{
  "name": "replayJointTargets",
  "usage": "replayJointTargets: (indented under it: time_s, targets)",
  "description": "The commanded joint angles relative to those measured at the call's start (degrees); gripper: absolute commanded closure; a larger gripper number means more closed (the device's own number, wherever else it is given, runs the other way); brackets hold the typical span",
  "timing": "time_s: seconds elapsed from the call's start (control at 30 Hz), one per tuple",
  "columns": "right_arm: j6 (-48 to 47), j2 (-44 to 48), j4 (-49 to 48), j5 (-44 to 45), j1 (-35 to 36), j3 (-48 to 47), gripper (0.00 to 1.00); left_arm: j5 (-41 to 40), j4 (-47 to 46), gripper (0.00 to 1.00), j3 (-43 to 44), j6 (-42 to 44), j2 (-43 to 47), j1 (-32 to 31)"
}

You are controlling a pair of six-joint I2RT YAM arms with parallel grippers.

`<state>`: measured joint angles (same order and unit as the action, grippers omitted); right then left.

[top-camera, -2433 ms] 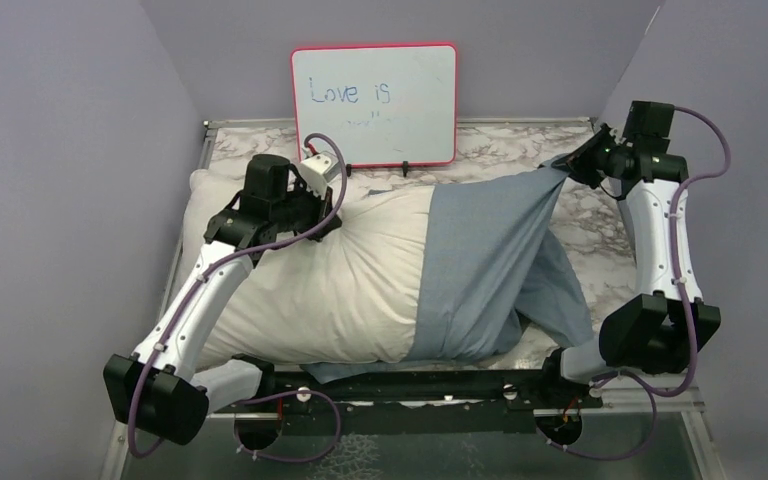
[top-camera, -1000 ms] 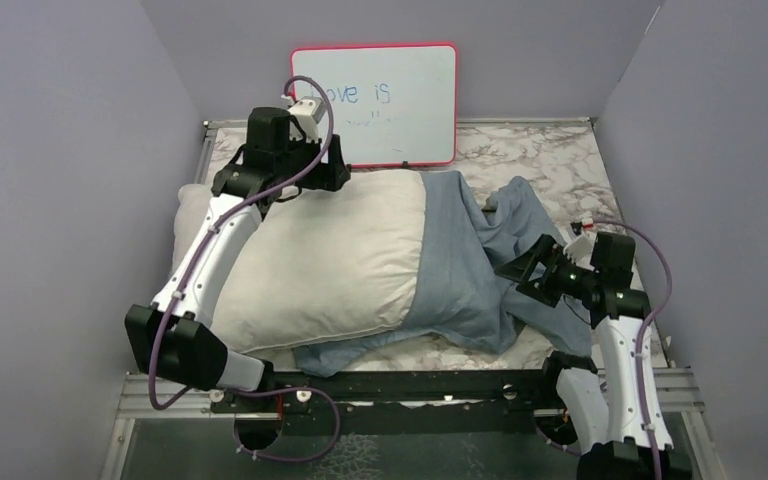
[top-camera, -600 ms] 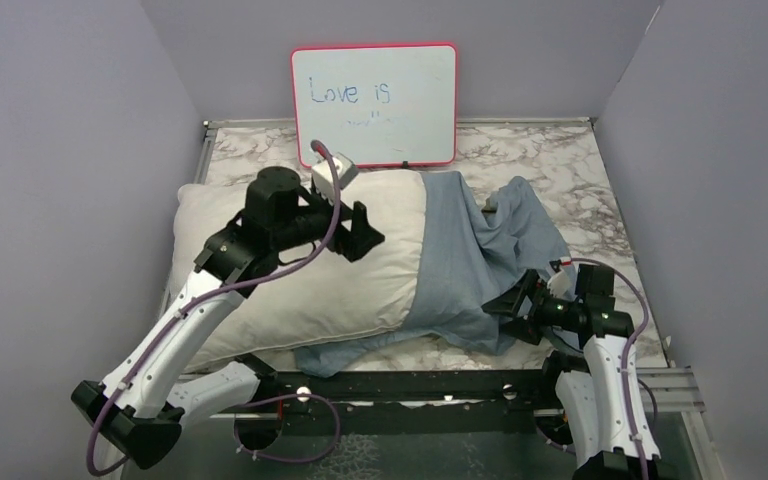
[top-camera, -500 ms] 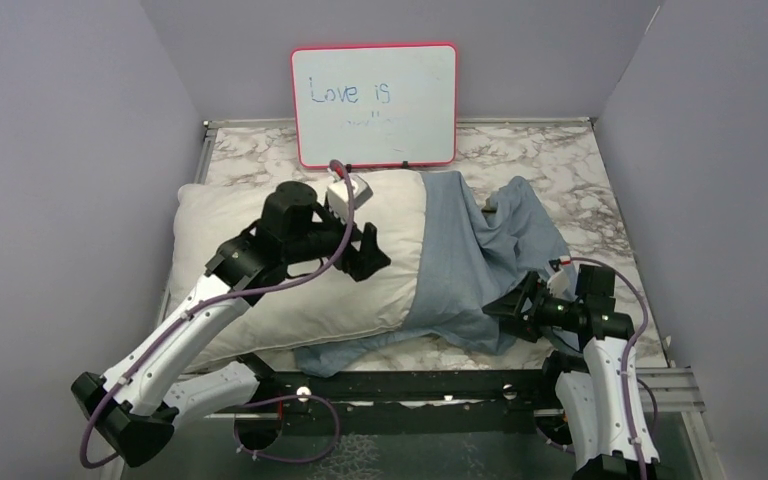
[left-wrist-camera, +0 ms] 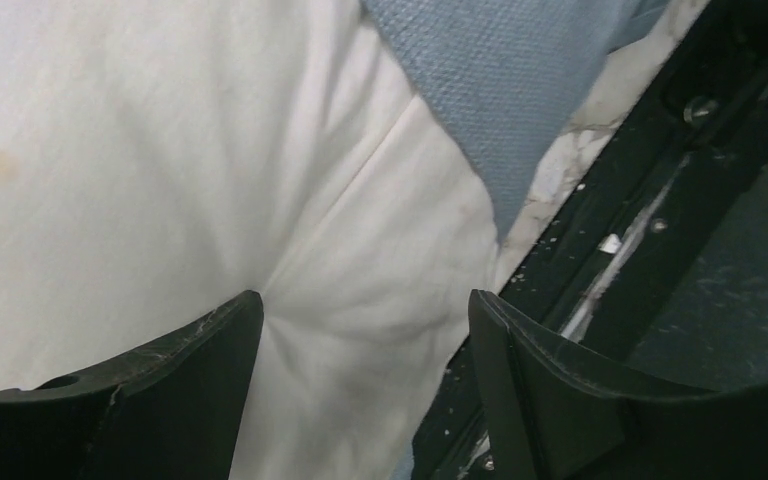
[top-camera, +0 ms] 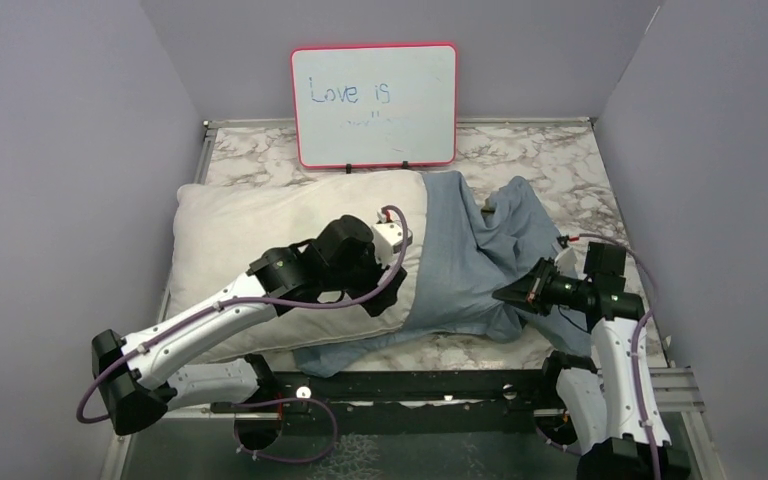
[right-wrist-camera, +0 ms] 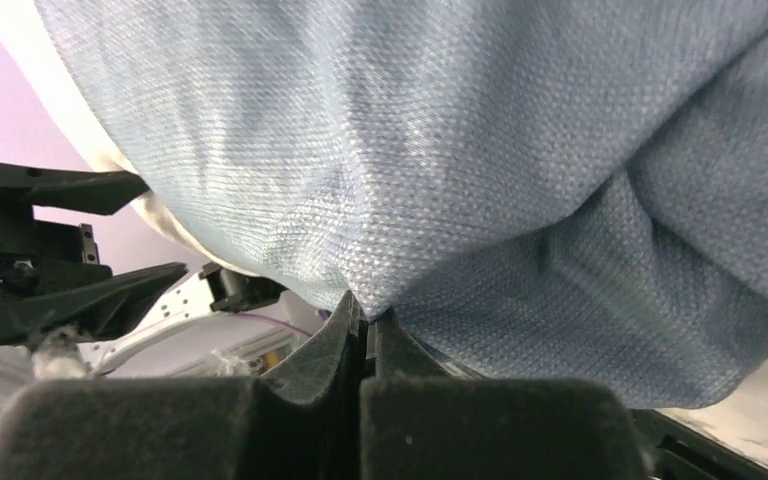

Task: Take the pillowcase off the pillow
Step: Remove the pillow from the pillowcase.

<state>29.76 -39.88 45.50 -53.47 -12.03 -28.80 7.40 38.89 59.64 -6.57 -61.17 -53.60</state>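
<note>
The white pillow [top-camera: 260,235] lies across the marble table, its right end still inside the blue-grey pillowcase [top-camera: 465,265]. The loose rest of the case is bunched to the right. My left gripper [top-camera: 382,300] is open and pressed down on the bare pillow [left-wrist-camera: 210,150] close to its near edge. Its fingers [left-wrist-camera: 170,390] straddle a pinched crease, and the pillowcase hem [left-wrist-camera: 500,90] lies just beyond them. My right gripper [top-camera: 512,294] is low at the near right, shut on a fold of the pillowcase [right-wrist-camera: 460,150]. The cloth is nipped at the tips of that gripper [right-wrist-camera: 365,315].
A red-framed whiteboard [top-camera: 374,103] stands at the back of the table. A black rail [top-camera: 410,385] runs along the near edge, also seen close to the left gripper as the rail [left-wrist-camera: 650,220]. Purple walls close in on both sides.
The left arm swept from the pillow's far edge across it to the near edge, opening on the way. The right gripper dropped to the bunched pillowcase and shut on a fold.
</note>
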Motion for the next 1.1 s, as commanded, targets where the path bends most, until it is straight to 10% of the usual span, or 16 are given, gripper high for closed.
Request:
replayJointTargets:
  time_s: [0.0, 0.17, 0.37, 1.07]
  targets:
    - [-3.7, -2.4, 0.6, 7.0, 0.3, -8.1, 0.99, -17.7, 8.2, 0.25, 1.7, 0.2, -6.2, -1.4]
    - [-4.5, -2.2, 4.9, 26.3, 0.3, -18.1, 0.99, -23.8, 9.4, 0.42, 1.3, -1.9, -12.2, -1.7]
    - [-3.9, -3.7, 4.3, 39.9, 0.3, -28.0, 0.99, -27.1, 9.1, 0.99, 0.8, -2.6, -13.5, -1.8]
    - [-4.0, -15.3, -1.2, 61.9, 0.3, -39.5, 0.99, -34.7, 12.2, 1.0, 8.7, -7.4, 9.9, 0.3]
